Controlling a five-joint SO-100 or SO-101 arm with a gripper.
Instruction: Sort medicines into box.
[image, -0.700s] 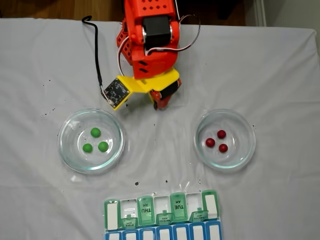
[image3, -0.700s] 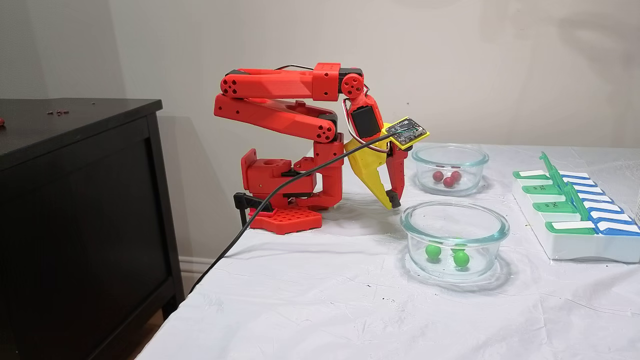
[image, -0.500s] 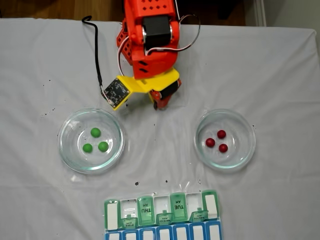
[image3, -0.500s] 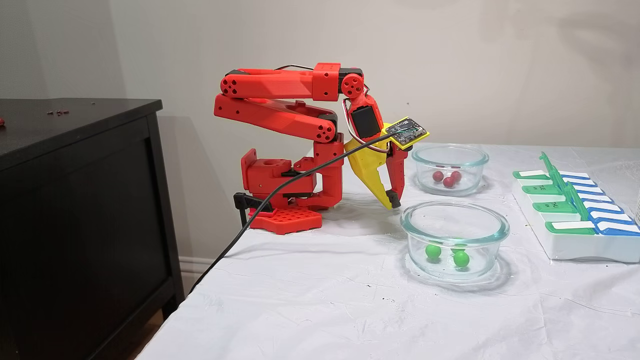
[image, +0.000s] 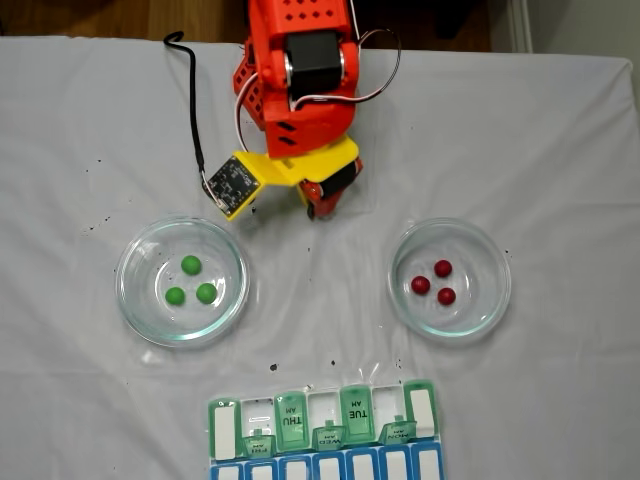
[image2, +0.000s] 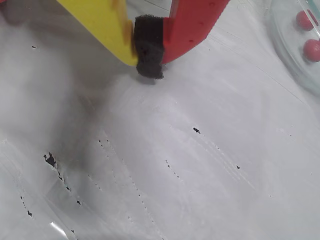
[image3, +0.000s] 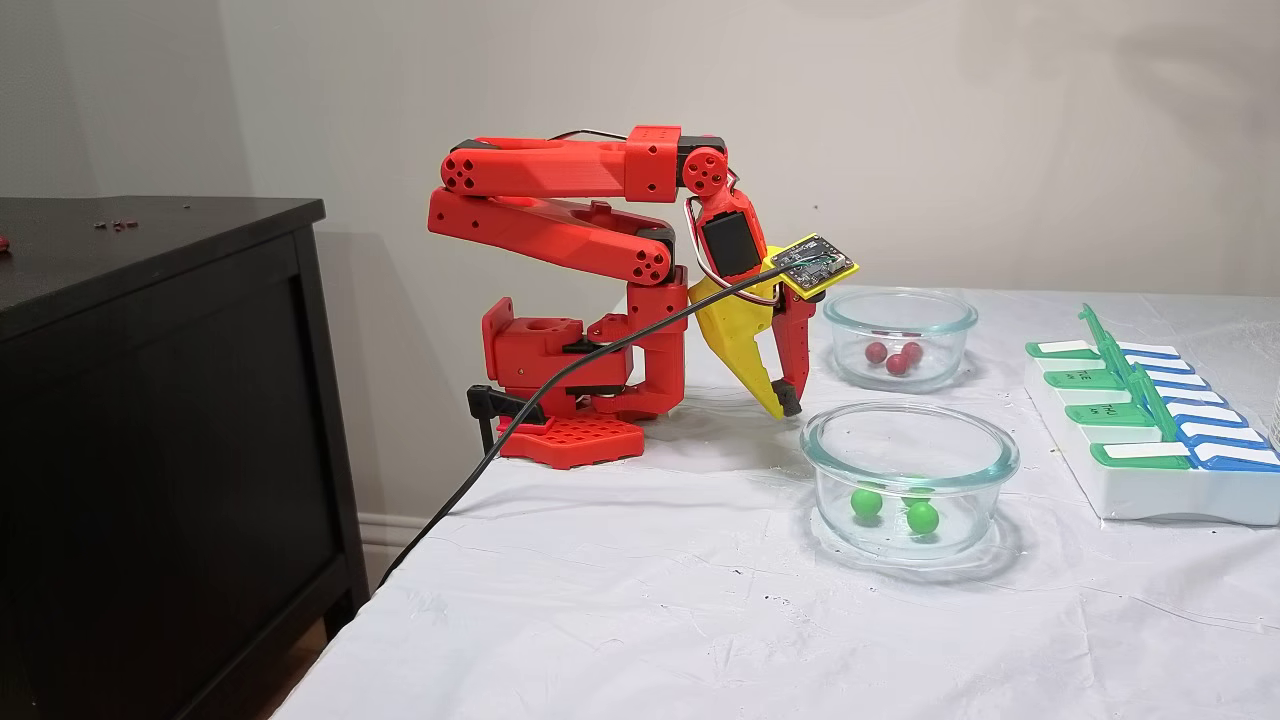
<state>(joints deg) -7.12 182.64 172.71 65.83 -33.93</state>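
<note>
Three green medicines (image: 190, 283) (image3: 890, 508) lie in the left glass dish (image: 135, 310) (image3: 910, 440) of a fixed view. Three dark red medicines (image: 435, 283) (image3: 895, 357) (image2: 307, 35) lie in the right glass dish (image: 495, 310) (image3: 900, 305). The box (image: 325, 432) (image3: 1140, 440), white with green and blue lids, sits at the near table edge; some green lids stand up. My gripper (image: 313, 210) (image2: 148, 52) (image3: 788, 403), one yellow finger and one red, hangs shut and empty just above the cloth between the dishes, close to the arm's base.
A white cloth (image: 560, 160) with small black specks covers the table. The arm's red base (image3: 570, 400) and a black cable (image: 192, 110) are at the far side. A dark cabinet (image3: 150, 400) stands beside the table.
</note>
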